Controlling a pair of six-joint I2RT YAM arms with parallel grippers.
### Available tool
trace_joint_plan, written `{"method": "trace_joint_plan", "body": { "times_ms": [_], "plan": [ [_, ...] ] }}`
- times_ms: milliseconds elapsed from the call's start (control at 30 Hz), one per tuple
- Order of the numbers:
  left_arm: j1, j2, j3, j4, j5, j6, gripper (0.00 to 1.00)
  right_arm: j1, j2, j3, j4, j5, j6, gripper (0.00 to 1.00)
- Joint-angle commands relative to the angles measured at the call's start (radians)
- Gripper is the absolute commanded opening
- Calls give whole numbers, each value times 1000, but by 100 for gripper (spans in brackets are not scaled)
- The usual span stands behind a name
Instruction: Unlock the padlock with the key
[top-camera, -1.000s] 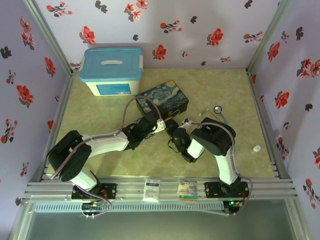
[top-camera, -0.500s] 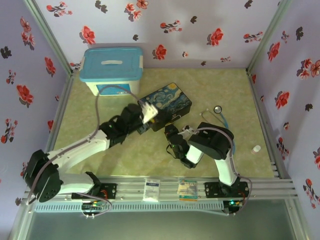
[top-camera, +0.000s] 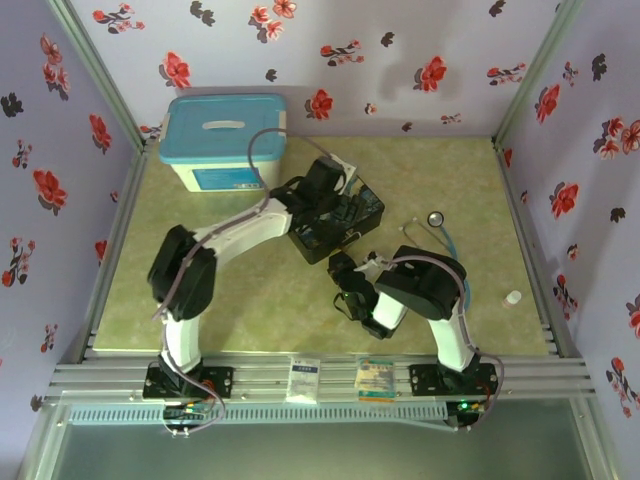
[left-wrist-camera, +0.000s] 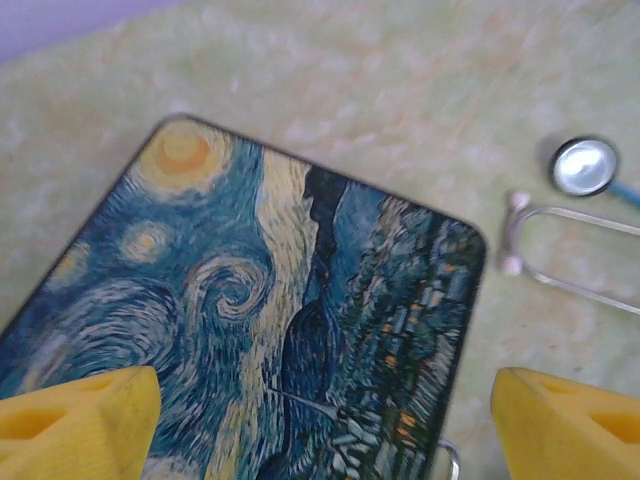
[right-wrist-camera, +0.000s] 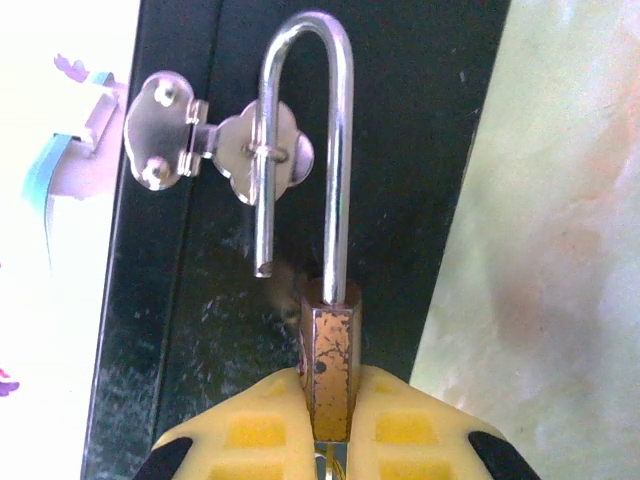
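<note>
Padlock (right-wrist-camera: 328, 360) pinched by right gripper (right-wrist-camera: 330, 432), left gripper (left-wrist-camera: 320, 420) agape; freed shackle (right-wrist-camera: 341, 150) hooks hasp (right-wrist-camera: 215, 150), skewed pull may jam

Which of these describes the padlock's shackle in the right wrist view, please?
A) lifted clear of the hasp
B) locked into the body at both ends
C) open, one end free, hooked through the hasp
C: the shackle has its short end hanging free of the padlock body and passes through the hasp ring.
</note>
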Motion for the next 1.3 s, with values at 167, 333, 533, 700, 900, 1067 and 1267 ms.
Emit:
{"method": "trace_joint_plan", "body": {
  "times_ms": [167,333,533,700,900,1067,1267],
  "plan": [
    [-46,284,463,-275,-171,-52,86,42,30,27,0,6,-36,0],
    [-47,481,725,-412,-198,-15,85,51,34,25,0,10,-46,0],
    [-45,596,835,-502,-224,20,78,66,45,33,0,31,-30,0],
    [-46,615,813,-499,-203,67,68,73,91,64,2,83,31,0],
    [-45,593,686,-479,-161,99,52,72,88,99,2,210,-58,0],
    [-38,538,537,-406,-83,97,44,49,183,202,2,184,35,0],
    [-9,462,400,-347,3,118,37,-6,238,242,3,139,130,0]
  ]
}}
